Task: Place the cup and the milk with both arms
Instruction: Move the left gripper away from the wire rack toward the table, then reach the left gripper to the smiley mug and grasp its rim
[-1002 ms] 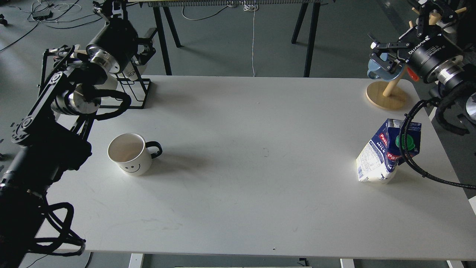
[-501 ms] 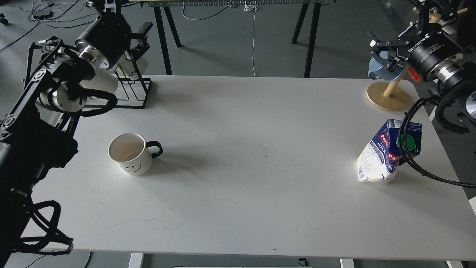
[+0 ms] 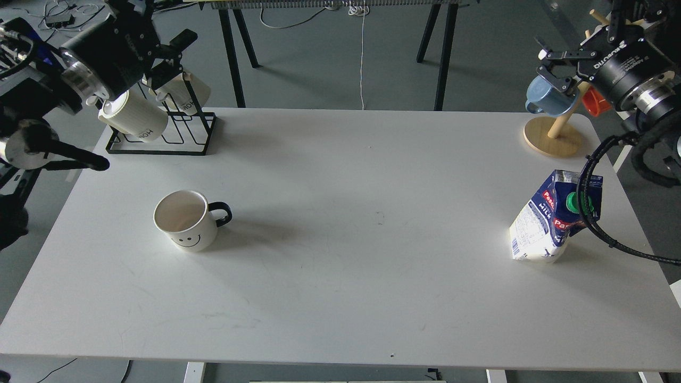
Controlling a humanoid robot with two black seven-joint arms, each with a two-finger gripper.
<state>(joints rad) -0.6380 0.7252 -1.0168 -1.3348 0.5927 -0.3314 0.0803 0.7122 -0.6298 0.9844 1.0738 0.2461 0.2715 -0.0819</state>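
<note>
A white cup (image 3: 185, 219) with a smiley face and a black handle stands upright on the left of the white table (image 3: 351, 266). A blue and white milk carton (image 3: 548, 218) stands at the right, leaning a little. My left gripper (image 3: 171, 57) is open and empty, high above the table's back left corner, far from the cup. My right gripper (image 3: 556, 68) is open and empty at the back right, well above and behind the carton. A black cable (image 3: 584, 197) of my right arm crosses in front of the carton.
A black wire rack (image 3: 175, 135) with white cups (image 3: 133, 119) stands at the back left, under my left gripper. A wooden mug stand (image 3: 553, 139) holds a blue cup (image 3: 548, 98) and an orange one (image 3: 596, 101) at the back right.
My left arm has lifted and drawn back to the upper left, away from the cup. My right gripper has risen slightly. The cup and the milk carton have not moved.
</note>
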